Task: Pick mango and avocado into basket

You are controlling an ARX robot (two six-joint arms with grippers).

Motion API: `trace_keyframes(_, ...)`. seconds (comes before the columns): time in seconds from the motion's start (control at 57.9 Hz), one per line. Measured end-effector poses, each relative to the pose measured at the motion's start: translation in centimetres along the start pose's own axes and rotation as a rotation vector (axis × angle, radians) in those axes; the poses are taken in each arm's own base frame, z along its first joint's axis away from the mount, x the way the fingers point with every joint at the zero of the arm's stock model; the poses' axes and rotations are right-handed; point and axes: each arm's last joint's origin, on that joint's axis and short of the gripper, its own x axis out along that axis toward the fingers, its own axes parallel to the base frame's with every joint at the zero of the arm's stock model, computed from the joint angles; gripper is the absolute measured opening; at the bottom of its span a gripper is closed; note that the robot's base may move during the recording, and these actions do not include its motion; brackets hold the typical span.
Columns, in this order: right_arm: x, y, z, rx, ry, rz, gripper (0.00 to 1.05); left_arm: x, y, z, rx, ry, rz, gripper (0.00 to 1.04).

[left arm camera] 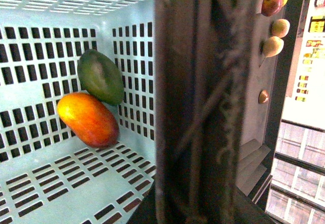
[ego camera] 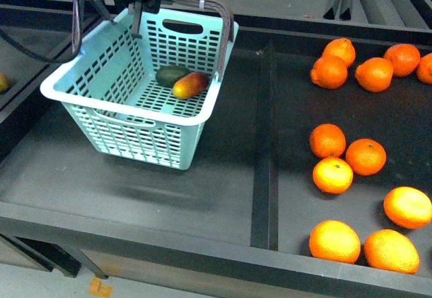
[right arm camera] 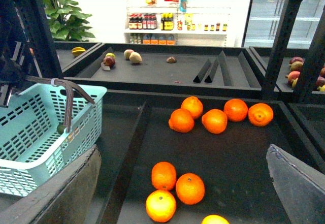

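Jaws: the left gripper (ego camera: pixel 137 15) is clamped on the brown handles (ego camera: pixel 219 31) of the basket (ego camera: pixel 101 119); in the left wrist view the handle bars fill the middle of the frame, pressed together. The right gripper (right arm camera: pixel 183 183) has its jaws spread wide, holding nothing; its two fingers (right arm camera: pixel 299 183) frame the edges of the right wrist view, above the oranges (right arm camera: pixel 190 188).

Mango (ego camera: pixel 190 85) and avocado (ego camera: pixel 172 75): both lie on the slotted basket floor, touching each other, up against one wall; the left wrist view shows the mango (left arm camera: pixel 89 120) overlapping the end of the avocado (left arm camera: pixel 100 76). The basket is tilted, its handle side higher, and a shadow lies on the shelf (ego camera: pixel 202 196) under it; whether any edge still touches the shelf I cannot tell.

Surroundings: a raised divider (ego camera: pixel 264 176) separates the basket's bay from the bay to the right, where loose oranges (ego camera: pixel 364 156) lie scattered. Small fruits (right arm camera: pixel 122 57) sit on the rear shelf. A store shelf with bottles (right arm camera: pixel 152 21) and a potted plant (right arm camera: pixel 68 10) stand in the background.
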Motion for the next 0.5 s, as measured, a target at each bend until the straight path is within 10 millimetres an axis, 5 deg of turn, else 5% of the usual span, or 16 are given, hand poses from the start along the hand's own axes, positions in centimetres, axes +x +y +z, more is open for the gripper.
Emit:
trace_keyframes(0.207,0.0,0.0,0.0,0.0,0.0,0.0,0.97,0.5,0.5,0.1,0.025,0.073,-0.038,0.06)
trace_keyframes(0.501,0.0,0.0,0.0,0.0,0.0,0.0,0.97,-2.4,1.4,1.1,-0.018,-0.051,-0.067,0.58)
